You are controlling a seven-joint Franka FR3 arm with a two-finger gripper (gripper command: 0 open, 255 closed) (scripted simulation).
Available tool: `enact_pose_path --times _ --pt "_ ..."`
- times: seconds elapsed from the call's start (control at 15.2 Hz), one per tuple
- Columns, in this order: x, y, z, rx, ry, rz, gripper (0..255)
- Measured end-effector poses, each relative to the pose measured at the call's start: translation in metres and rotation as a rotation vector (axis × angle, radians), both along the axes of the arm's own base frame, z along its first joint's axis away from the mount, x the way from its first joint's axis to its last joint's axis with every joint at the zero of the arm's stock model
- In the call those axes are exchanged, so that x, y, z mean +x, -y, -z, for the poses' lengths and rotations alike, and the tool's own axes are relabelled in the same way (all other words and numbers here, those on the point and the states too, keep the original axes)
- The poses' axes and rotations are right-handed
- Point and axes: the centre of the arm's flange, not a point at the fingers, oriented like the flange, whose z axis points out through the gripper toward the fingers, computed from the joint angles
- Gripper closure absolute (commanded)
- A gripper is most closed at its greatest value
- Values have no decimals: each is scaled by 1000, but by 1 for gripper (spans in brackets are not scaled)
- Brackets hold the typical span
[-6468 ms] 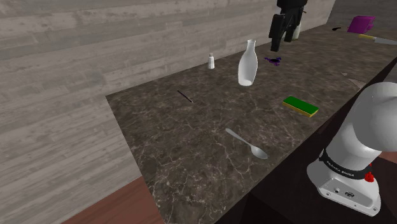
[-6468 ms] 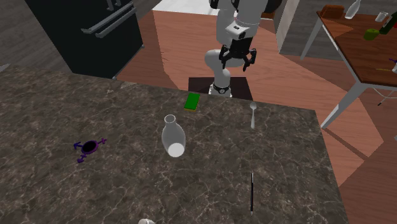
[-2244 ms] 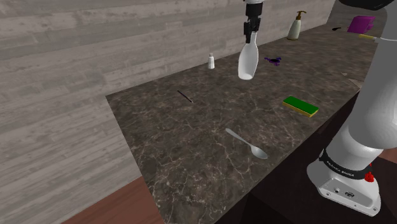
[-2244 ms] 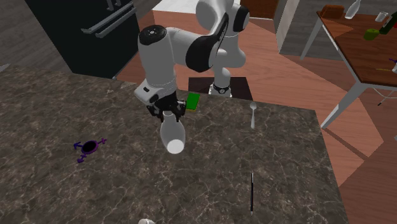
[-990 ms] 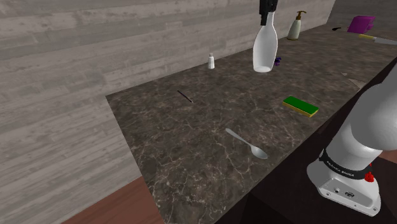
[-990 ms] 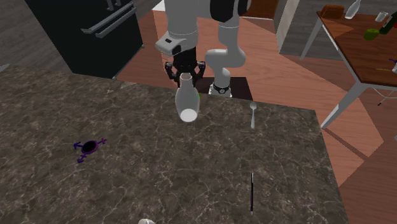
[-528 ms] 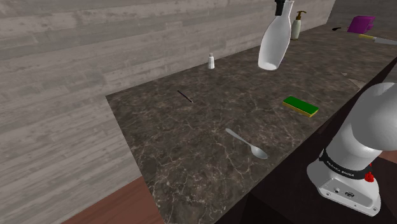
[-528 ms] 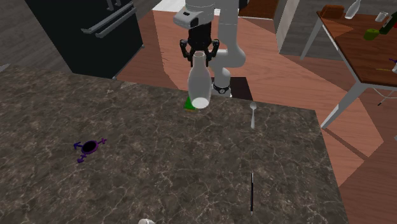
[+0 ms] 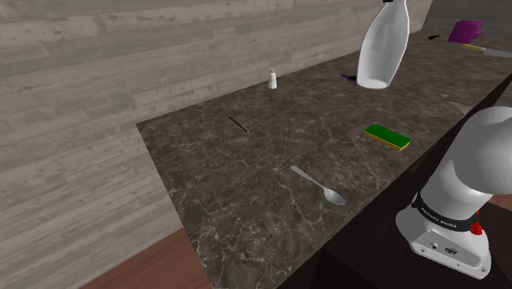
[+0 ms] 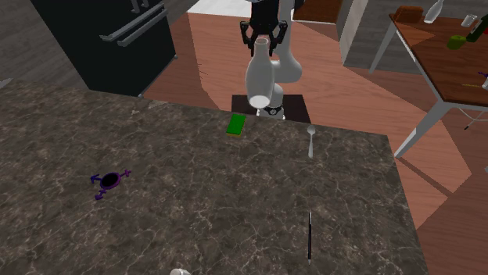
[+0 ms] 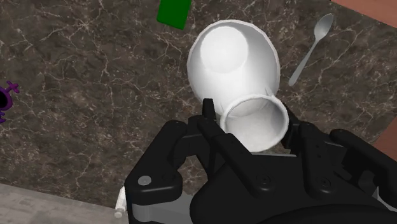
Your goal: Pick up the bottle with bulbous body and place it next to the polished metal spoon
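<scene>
The gripper [image 10: 263, 39] clasped the white bottle [image 11: 232, 57] by its neck, fingers [image 11: 213, 124] pressed against either side. The bottle hung tilted, clear above the dark counter [image 9: 246, 197], over the stretch between a green block [image 11: 174, 11] and the spoon [image 11: 312, 48]. Its open mouth showed plain white within.

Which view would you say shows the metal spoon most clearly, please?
The shoulder view: the spoon lies whole and unobstructed on the dark counter, bowl and handle distinct. The wrist view shows it whole too, beyond the held white bottle. The second exterior view shows it from farther off, near the counter's edge.
</scene>
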Motion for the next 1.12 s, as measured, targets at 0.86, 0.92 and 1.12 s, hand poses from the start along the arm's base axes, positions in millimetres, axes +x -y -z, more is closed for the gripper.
enact_pose_path --times 0.86,0.92,1.12 --pt "-125 -88 -79 0 1 1 255" --pt "-135 -95 -85 0 1 1 255" --pt "-144 -102 -80 0 0 0 255"
